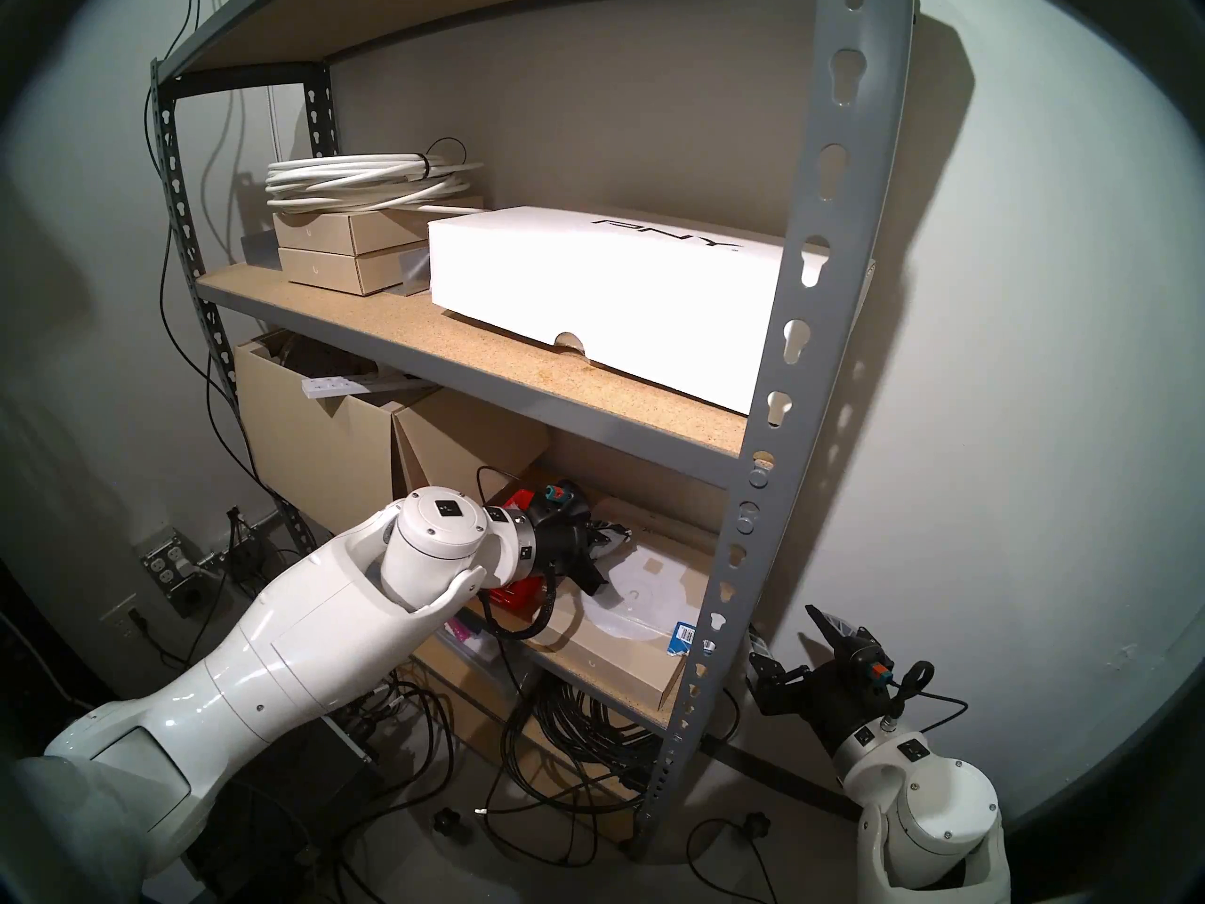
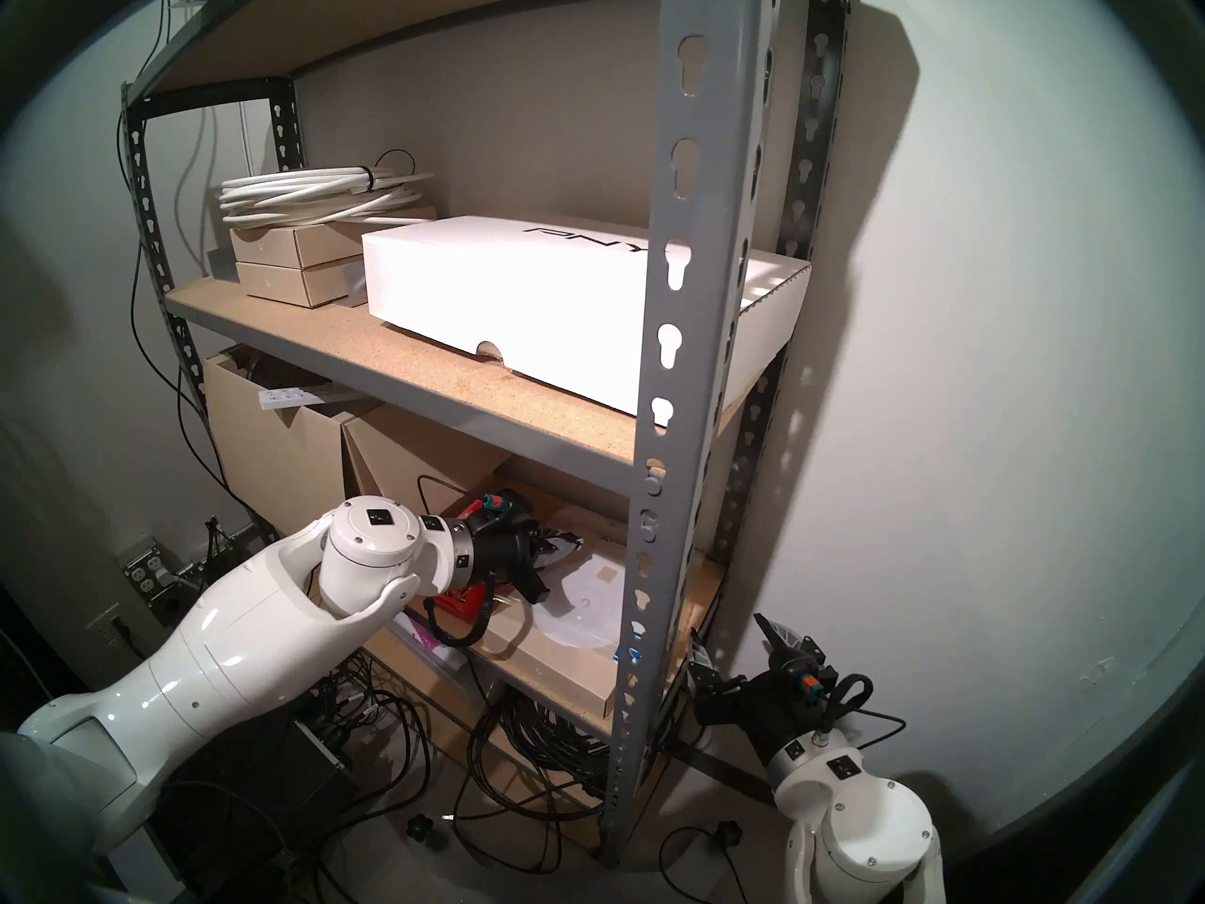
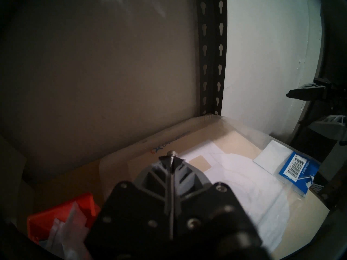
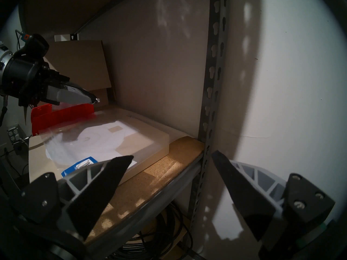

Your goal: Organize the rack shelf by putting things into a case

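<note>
From the head camera, the left gripper (image 1: 603, 547) reaches in under the middle board of the rack shelf (image 1: 792, 335), into the low bay between that board's grey front rail and a flat tan cardboard box (image 1: 609, 655). There is little headroom above the wrist. At 9 o'clock of the fingers the red bin (image 1: 515, 596) shows only in slivers behind the wrist. The right gripper (image 1: 792, 655) hangs outside the front upright, at 4 o'clock of the bay, with bare wall around it.

The second head camera shows the same, the left gripper (image 2: 554, 550) hovering over the box's white-printed lid (image 2: 590, 606) and the right gripper (image 2: 737, 655) clear of the post.

In the left wrist view the fingers (image 3: 150, 176) are pressed together, pinching a small silver screw (image 3: 171, 154) whose round head sticks out past the tips at 12 o'clock. The red bin (image 3: 58, 214) sits at 8 o'clock, its rim just beside the gripper body. A blue barcode label (image 3: 298, 165) lies at 3 o'clock on the box.

In the right wrist view the right gripper (image 4: 171, 158) has its fingers spread wide, holding nothing, either side of the rear upright. At 10 o'clock the left gripper (image 4: 94, 100) hangs just above the red bin (image 4: 62, 115), the screw (image 4: 97, 99) glinting at its tip.
</note>
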Action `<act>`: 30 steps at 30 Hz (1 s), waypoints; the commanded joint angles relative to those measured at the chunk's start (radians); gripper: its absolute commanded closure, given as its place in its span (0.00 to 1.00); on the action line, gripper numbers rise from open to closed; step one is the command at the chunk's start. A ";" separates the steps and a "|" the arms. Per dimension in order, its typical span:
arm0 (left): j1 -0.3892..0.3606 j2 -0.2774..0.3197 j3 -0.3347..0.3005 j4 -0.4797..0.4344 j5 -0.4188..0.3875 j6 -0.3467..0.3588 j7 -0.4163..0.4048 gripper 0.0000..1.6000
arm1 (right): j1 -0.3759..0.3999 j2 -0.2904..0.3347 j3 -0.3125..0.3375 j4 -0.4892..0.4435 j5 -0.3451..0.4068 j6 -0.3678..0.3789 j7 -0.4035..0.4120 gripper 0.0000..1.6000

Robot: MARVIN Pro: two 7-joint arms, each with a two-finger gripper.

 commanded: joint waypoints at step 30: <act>0.334 0.291 -0.285 -0.180 -0.117 -0.084 0.089 1.00 | 0.005 0.000 0.000 -0.021 -0.001 -0.009 0.000 0.00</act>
